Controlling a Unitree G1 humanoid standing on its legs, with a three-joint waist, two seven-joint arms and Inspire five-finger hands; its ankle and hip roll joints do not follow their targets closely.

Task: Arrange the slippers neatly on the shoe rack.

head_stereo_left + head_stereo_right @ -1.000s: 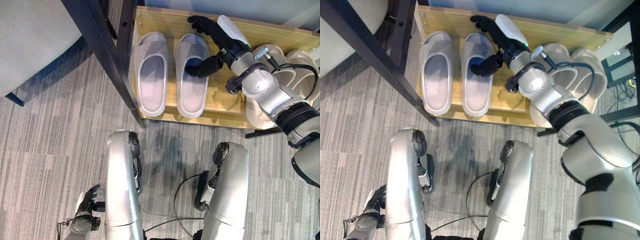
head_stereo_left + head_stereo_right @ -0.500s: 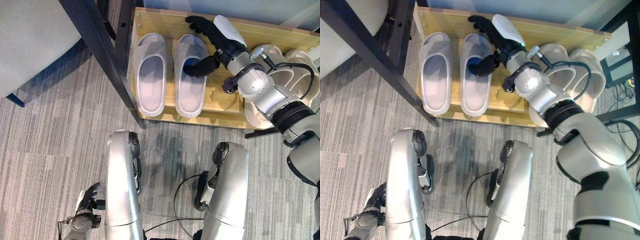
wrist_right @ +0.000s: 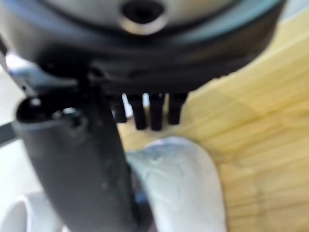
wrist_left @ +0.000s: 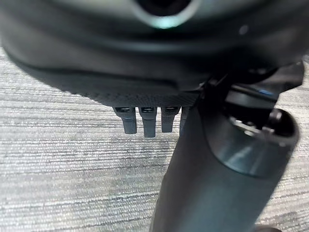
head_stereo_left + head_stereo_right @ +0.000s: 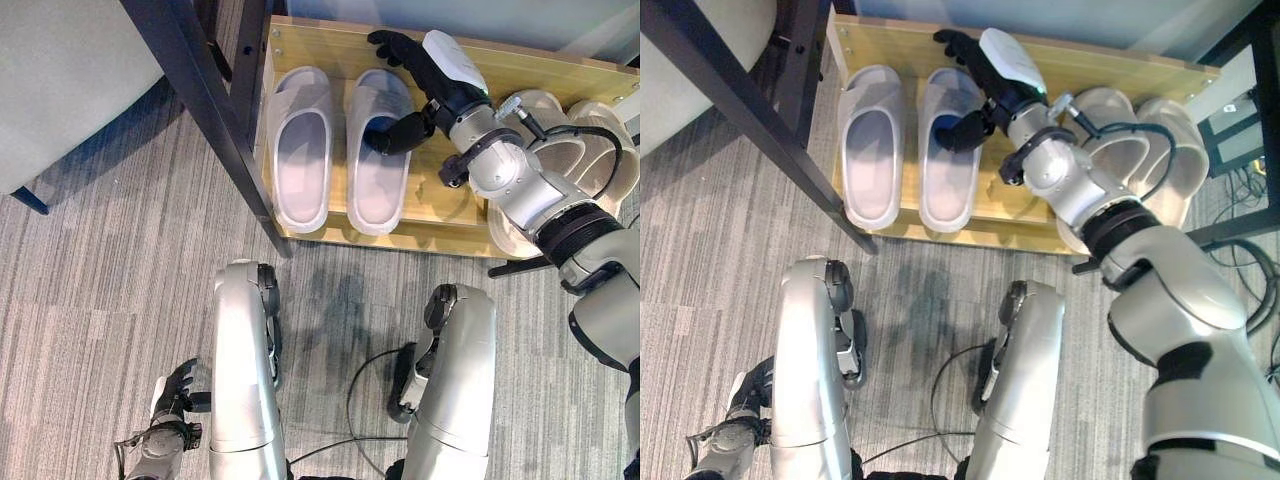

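Nearest, the left hand (image 5: 170, 400) hangs low beside the robot over grey striped carpet (image 5: 100, 300), short-pile with fine streaks; its fingers (image 4: 145, 123) look straight and relaxed in the left wrist view, holding nothing.

Further out, a dark metal table leg (image 5: 205, 120) slants across the floor, with a pale grey rounded seat or cushion (image 5: 60, 70) behind it at far left.

Past that is the shoe rack (image 5: 450, 205), a flat light-wood shelf with visible grain and small screws at the corner. Two pale lilac-white slippers lie on it side by side, toes away from the robot, nearly parallel, just beside each other: left slipper (image 5: 302, 150) and right slipper (image 5: 378, 170). Both are smooth moulded foam, thick rounded soles, wide open-toe band.

The right hand (image 5: 425, 85) reaches over the rack at the right slipper's band. Thumb (image 5: 395, 132) is curled down into the slipper's opening, fingers (image 5: 390, 45) extend over the toe end toward the rack's back edge, so the hand is open, not yet pinching the band between thumb and fingers. The right wrist view shows the thumb against the rounded pale slipper (image 3: 174, 188) edge with the wood beyond. A white cover sits on the back of the hand.

At the rack's right end, a beige pair of slippers (image 5: 560, 160), same chunky moulded shape, is partly hidden by the right arm.
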